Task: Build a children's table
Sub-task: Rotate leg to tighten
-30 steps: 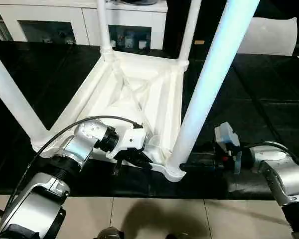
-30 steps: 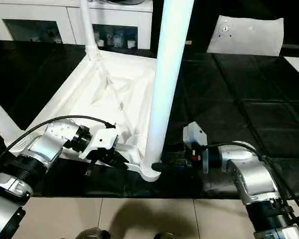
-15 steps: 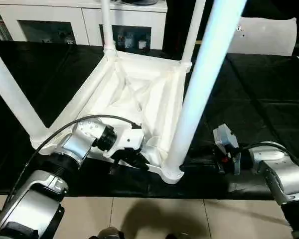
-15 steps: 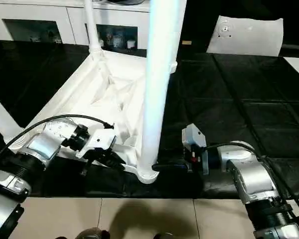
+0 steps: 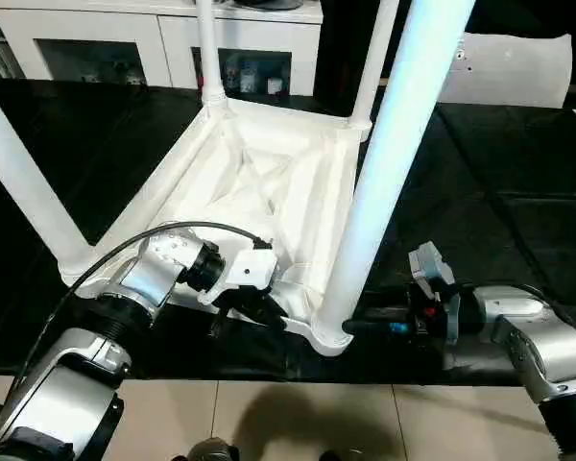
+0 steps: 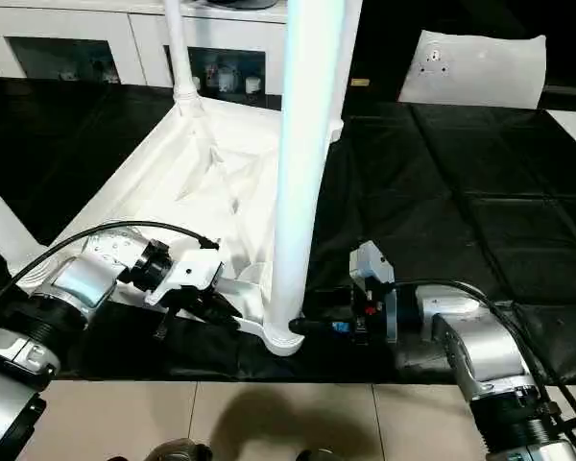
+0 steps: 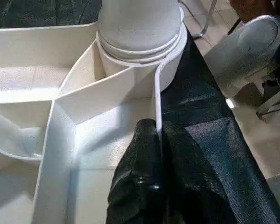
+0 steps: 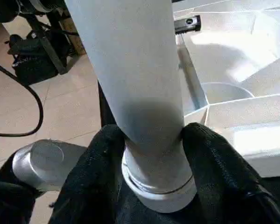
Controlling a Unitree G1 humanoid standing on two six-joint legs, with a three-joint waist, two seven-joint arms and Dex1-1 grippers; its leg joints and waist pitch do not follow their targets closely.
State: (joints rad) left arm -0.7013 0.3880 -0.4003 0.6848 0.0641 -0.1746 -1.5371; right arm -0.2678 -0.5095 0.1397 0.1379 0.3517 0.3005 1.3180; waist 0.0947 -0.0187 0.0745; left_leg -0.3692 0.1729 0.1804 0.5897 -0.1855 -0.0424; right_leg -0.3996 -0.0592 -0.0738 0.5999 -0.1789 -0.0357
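The children's table lies upside down on the black bench. The near leg, tilted a second ago, is now stood straighter in its corner socket, clasped low by the right tool. The rim is pinched by the closed left tool. Seating appears nearly finished.

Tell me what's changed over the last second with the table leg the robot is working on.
The right gripper has closed in around the base of the near leg, whose top has tipped slightly toward the robot's left. The left gripper stays shut on the rim of the upside-down tabletop. The other three legs remain in their sockets.
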